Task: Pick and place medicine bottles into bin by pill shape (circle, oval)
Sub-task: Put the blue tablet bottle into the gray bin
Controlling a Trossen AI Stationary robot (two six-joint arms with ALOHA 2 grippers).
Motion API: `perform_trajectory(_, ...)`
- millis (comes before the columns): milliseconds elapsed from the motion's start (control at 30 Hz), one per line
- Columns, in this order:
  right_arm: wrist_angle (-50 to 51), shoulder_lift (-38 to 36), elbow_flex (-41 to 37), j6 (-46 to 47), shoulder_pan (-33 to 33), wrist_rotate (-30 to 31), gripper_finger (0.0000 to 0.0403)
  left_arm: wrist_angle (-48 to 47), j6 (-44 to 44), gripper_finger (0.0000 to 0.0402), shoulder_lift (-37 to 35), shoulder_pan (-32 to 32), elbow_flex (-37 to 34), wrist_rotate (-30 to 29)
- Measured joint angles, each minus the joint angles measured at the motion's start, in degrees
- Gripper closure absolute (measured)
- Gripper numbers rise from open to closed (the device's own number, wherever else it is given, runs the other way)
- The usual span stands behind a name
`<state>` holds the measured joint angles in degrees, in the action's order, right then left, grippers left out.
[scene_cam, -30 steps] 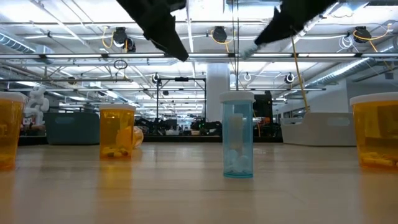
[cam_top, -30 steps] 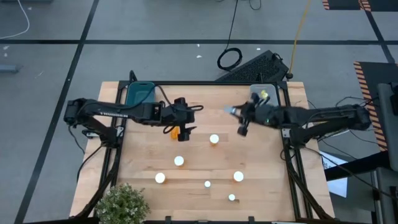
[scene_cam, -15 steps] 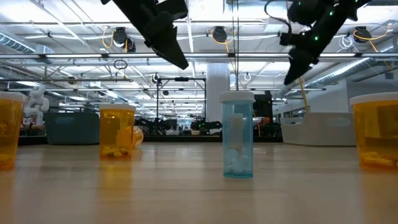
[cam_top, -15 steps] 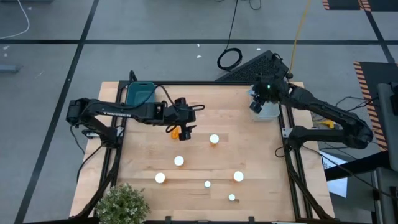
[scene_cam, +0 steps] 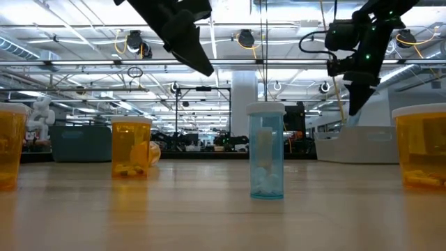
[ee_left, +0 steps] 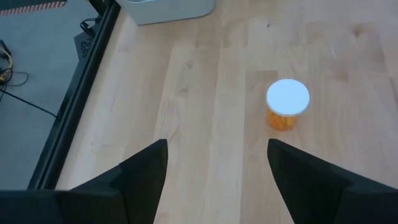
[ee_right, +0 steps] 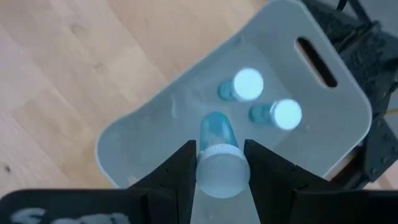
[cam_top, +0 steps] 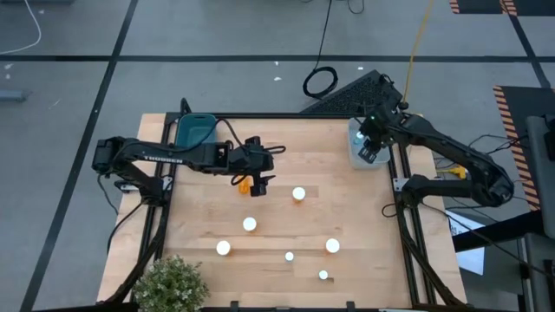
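Note:
My right gripper [ee_right: 219,147] hangs over the grey bin [cam_top: 357,158] at the table's far right corner, shut on a pale blue medicine bottle [ee_right: 216,132]. Two more pale blue bottles [ee_right: 249,84] [ee_right: 286,114] stand inside that bin. My left gripper [ee_left: 216,163] is open above the table's far middle, with nothing between its fingers. An orange bottle [cam_top: 245,183] shows just beside it, and another orange bottle with a white cap [ee_left: 288,99] stands on the wood ahead of it. Several more bottles [cam_top: 250,224] stand on their bases across the near half. My right gripper pinches the pale blue bottle at its white cap end [ee_right: 222,175] between the two fingers. The fingers come from above, pointing down, and lie along the bottle. The bottle's body points away from the fingers toward the bin floor, lifted clear of it.
A teal bin [cam_top: 195,130] sits at the far left corner. A potted plant [cam_top: 169,282] stands at the near left corner. In the low view a pale blue bottle [scene_cam: 266,152] and orange bottles [scene_cam: 131,146] [scene_cam: 421,148] stand on the wood.
My right gripper has carried the pale blue bottle from over the table's far middle toward the far right corner. It now hangs above the grey bin, fingers turned down. The bottle has stayed lifted clear throughout.

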<state>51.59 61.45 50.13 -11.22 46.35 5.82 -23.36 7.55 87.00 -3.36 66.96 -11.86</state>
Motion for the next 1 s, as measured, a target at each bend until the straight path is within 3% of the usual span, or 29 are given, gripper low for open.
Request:
perform_trajectory(333, -0.2, 8.0, 0.0, -0.1, 3.5, 0.5, 0.0284, 0.0, -0.1, 0.0126, 0.0, 0.0, 0.0, 0.0)
perform_trajectory(467, -1.2, 12.4, 0.0, -0.2, 5.0, 4.9, 0.0284, 0.0, -0.1, 0.0126, 0.0, 0.0, 0.0, 0.0)
perform_trajectory(633, -2.2, 16.2, 0.0, -0.4, 6.3, 4.7, 0.0284, 0.0, -0.1, 0.0126, 0.0, 0.0, 0.0, 0.0)
perform_trajectory(1000, -3.6, 17.9, 0.0, -0.8, 6.5, 4.7, 0.0284, 0.0, -0.1, 0.0126, 0.0, 0.0, 0.0, 0.0)
